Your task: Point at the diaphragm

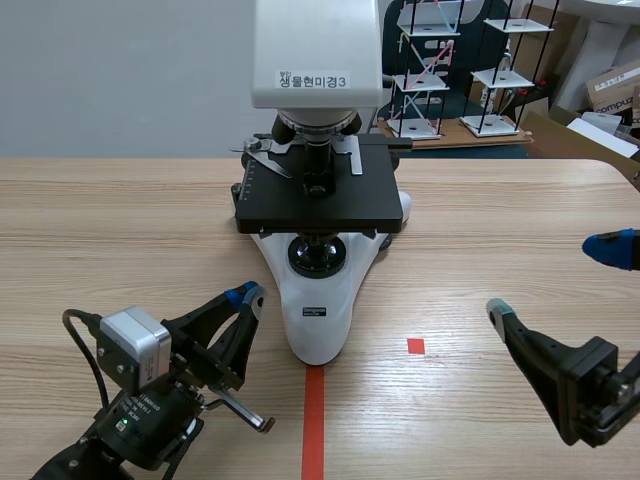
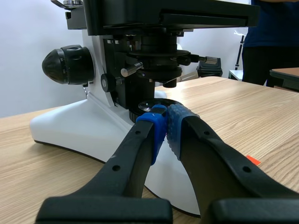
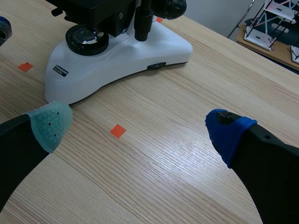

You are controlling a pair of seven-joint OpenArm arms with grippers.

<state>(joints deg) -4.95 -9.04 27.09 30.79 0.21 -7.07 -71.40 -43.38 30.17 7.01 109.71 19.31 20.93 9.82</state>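
two arms: both low at the near edge, one on each side of the microscope (image 1: 318,200).
left gripper (image 2: 164,122): pinched to a point, pads pressed together, holding nothing; near left, just beside the white base (image 2: 70,126), tip aimed up under the stage (image 2: 187,16).
right gripper (image 3: 140,127): spread wide, empty, near right, well apart from the microscope.
diaphragm (image 2: 161,70): black ring assembly under the stage, above the base, mid-scene.
progress: pointer lined up with the diaphragm; holding that pose looks like what's left.
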